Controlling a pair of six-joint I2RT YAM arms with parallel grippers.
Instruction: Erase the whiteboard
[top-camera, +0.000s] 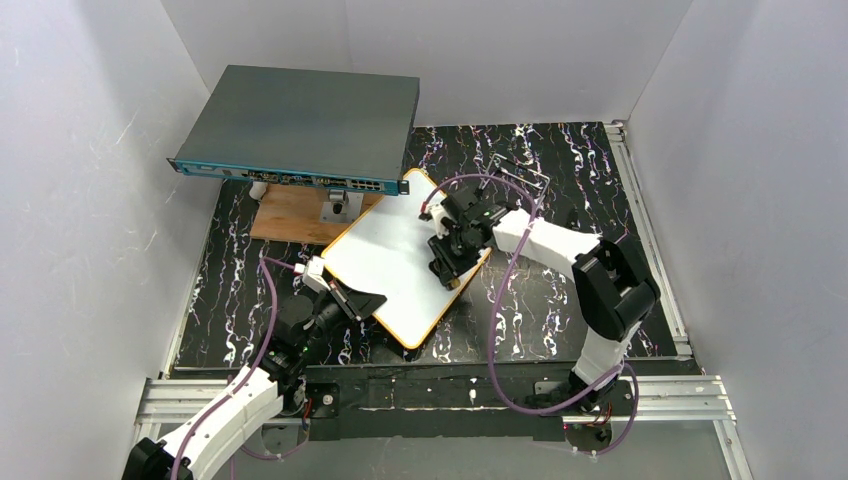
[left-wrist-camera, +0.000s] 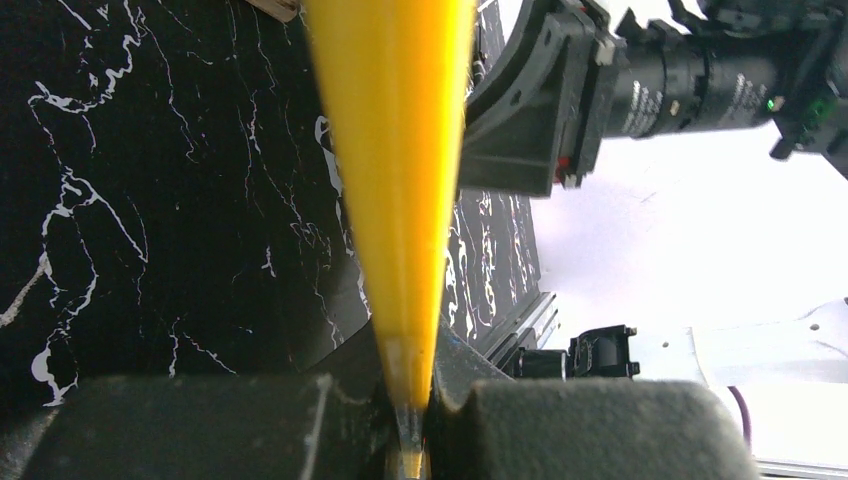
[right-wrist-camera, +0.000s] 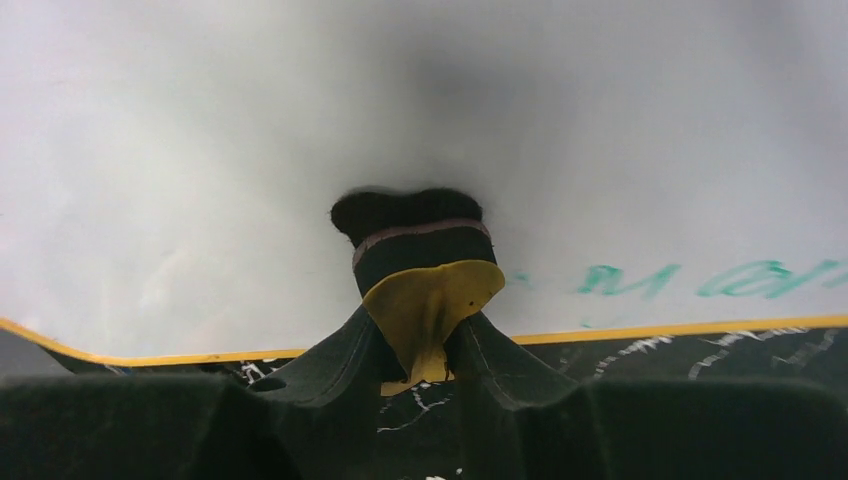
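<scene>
Right gripper (top-camera: 452, 250) is closed on a small eraser (right-wrist-camera: 420, 250). Its fingers pinch the yellow back, and the black felt is pressed to the whiteboard (top-camera: 385, 255), which is held tilted above the marbled table (top-camera: 560, 170) directly under the fingertips. The surface ahead of the felt looks wiped to a grey haze, but green writing (right-wrist-camera: 640, 278) shows off to the eraser's right, close along the yellow frame (right-wrist-camera: 200, 355) that runs just behind the fingers. The stroke probably goes best with the felt flat and firmly down, sweeping sideways over those letters and stopping short of the frame so the pad does not ride off. Left gripper (left-wrist-camera: 405, 400) is clamped on the board's adjacent edge and should hold firm against that push. Past the board's far corner, away from both grippers, a grey network switch (top-camera: 300, 125) sits raised over a wooden board (top-camera: 295, 213).
</scene>
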